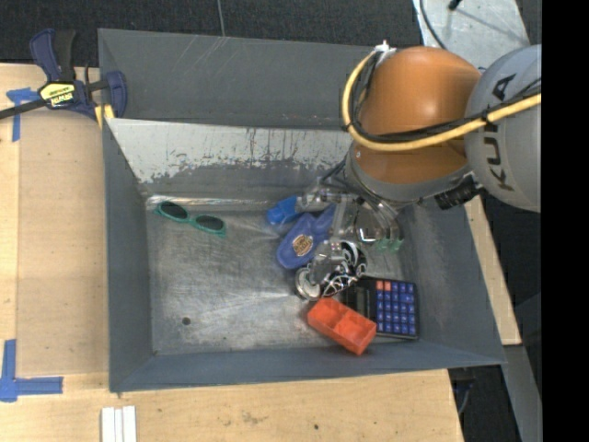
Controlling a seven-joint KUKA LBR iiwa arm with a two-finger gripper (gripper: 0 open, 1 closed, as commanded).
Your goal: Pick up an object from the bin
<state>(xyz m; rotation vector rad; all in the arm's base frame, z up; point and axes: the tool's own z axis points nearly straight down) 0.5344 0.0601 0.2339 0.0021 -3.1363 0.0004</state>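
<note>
Grey metal walls of the bin [129,247] slope down to a scuffed floor, and we find nearly all of its contents gathered in the right half. Directly beneath the gripper [348,245] lies a black-and-white patterned object with a silvery round end, right of the floor's middle and towards the near wall. The claw hangs just above its upper right part, so close that we cannot separate the two, and we cannot tell whether the claw is released or clenched.

Touching the patterned object on its upper left is a blue piece with a round emblem [299,244], and a second blue piece [282,212] lies just beyond that, near the back wall. Against the patterned object's lower right we see a black calculator with blue keys [398,308], and an orange-red block [341,326] rests against the calculator's near left corner, beside the front wall. A small green bit [392,244] shows just right of the claw. Well apart, near the back left corner, lie green sunglasses [190,217]. Above everything bulges the arm's orange cover [414,109], ringed by a yellow cable.
</note>
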